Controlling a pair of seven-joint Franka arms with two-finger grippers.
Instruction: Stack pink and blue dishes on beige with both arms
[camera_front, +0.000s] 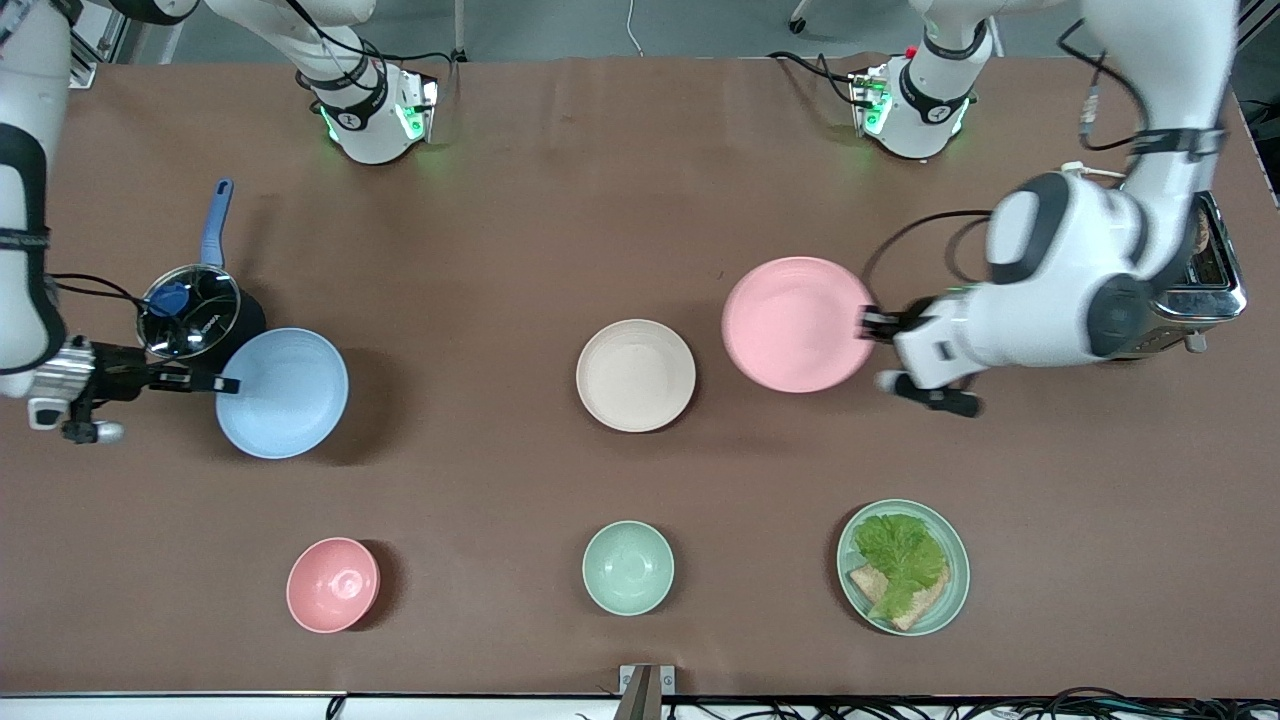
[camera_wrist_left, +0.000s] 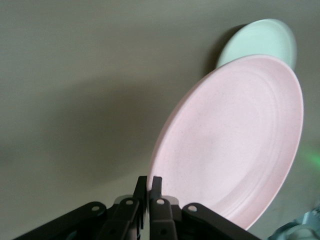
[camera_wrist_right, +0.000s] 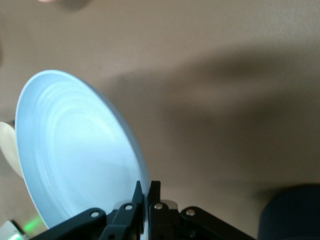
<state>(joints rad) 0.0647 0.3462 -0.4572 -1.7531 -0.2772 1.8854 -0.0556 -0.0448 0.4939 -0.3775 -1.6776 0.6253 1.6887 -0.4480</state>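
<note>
The pale pink plate (camera_front: 797, 323) hangs above the table beside the beige plate (camera_front: 636, 375), toward the left arm's end, with my left gripper (camera_front: 866, 325) shut on its rim. In the left wrist view the pink plate (camera_wrist_left: 235, 140) fills the middle, its rim pinched at the left gripper (camera_wrist_left: 149, 182), and the beige plate (camera_wrist_left: 260, 40) shows past it. The light blue plate (camera_front: 283, 392) is held off the table near the right arm's end by my right gripper (camera_front: 225, 384), shut on its edge. The blue plate (camera_wrist_right: 75, 155) meets the right gripper (camera_wrist_right: 146, 187) in the right wrist view.
A dark saucepan with a glass lid (camera_front: 195, 310) stands by the blue plate. A toaster (camera_front: 1210, 270) sits at the left arm's end. Nearer the camera are a pink bowl (camera_front: 333, 585), a mint-green bowl (camera_front: 628, 567) and a green plate with lettuce and bread (camera_front: 903, 567).
</note>
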